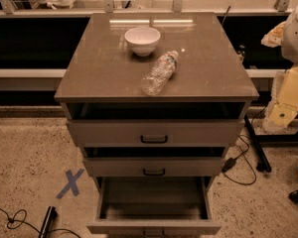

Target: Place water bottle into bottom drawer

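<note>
1. Lying on its side, the water bottle (159, 73) is being carried by the counter (89, 78), near the middle and toward the front edge. Nothing is gripping it.
2. Its long axis is being read as a diagonal. The white cap is pointing back and to the right, and the base forward and to the left. The white bowl (142, 39) is sitting just behind and left of the cap end, apparently not touching it.
3. A pale white-and-yellow shape (288, 90) at the right edge of the camera view is being taken for the arm. The jaws are being judged to sit at its lower end, beside the counter's right side and well apart from the bottle. How far the jaws are open cannot be told, but the bottle is not in them.
4. From there the bottle is lying to the left in the view, so a leftward reach over the counter is being expected. The jaws are probably best set across the diagonal, not along it.
5. The bottom drawer (119, 227) is standing pulled well out, below and forward of the counter's front edge, its tray showing nothing inside.
6. Rolling of the round bottle under a skewed grip is being noted as the main risk, along with the bowl being knocked.
</note>
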`<control>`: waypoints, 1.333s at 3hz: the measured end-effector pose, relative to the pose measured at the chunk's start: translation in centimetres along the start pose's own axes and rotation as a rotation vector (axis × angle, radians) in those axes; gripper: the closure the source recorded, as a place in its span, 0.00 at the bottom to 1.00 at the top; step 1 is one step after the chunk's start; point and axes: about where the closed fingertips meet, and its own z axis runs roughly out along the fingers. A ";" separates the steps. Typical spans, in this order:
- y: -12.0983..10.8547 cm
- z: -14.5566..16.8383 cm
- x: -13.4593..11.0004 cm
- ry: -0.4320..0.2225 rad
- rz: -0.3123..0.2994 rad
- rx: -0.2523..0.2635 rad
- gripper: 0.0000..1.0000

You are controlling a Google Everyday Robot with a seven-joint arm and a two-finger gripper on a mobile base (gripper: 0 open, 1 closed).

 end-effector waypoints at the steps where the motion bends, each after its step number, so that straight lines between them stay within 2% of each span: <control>1: -0.3 0.2 -0.1 0.005 -0.013 0.005 0.00; 2: -3.4 1.9 -0.9 0.050 -0.139 0.055 0.00; 3: -8.1 4.4 -2.4 0.048 -0.300 0.094 0.00; 4: -11.3 6.6 -3.5 0.035 -0.351 0.164 0.00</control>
